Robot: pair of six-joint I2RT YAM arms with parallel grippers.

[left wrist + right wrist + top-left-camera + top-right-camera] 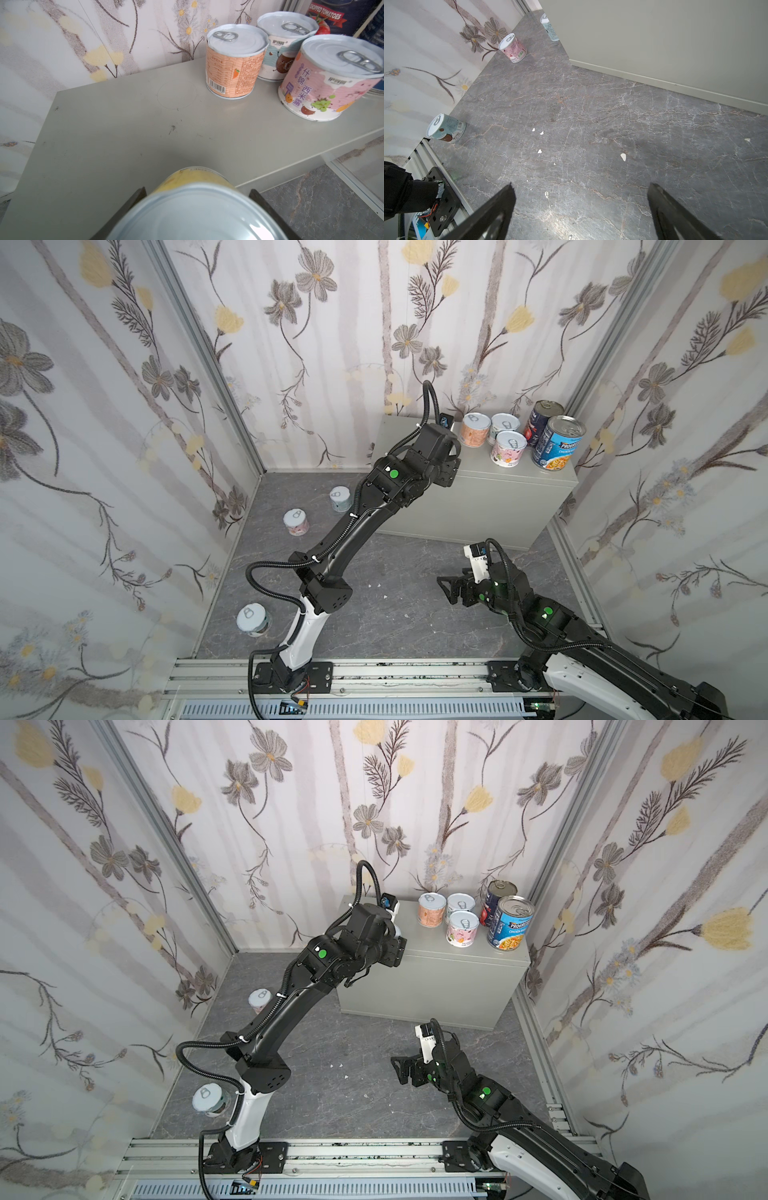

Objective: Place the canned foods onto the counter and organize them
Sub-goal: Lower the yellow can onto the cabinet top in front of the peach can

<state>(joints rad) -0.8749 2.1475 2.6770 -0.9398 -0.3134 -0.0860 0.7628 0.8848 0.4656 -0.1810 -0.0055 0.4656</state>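
Placing step under way: yellow can (188,178) clamped in the left gripper (196,192) over the bare part of the grey table (116,133), apart from the orange can (232,68) and its neighbours; right gripper (581,187) spread wide, empty, above the floor (591,116). Next, likely: lowering upright near the orange can, then letting go; three short cans (296,521) waiting on the floor.

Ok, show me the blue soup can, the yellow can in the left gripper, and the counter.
blue soup can (555,450), in a top view, on its label.
yellow can (197,216), left wrist view, on its metal end.
counter (124,135), left wrist view, on its bare top.
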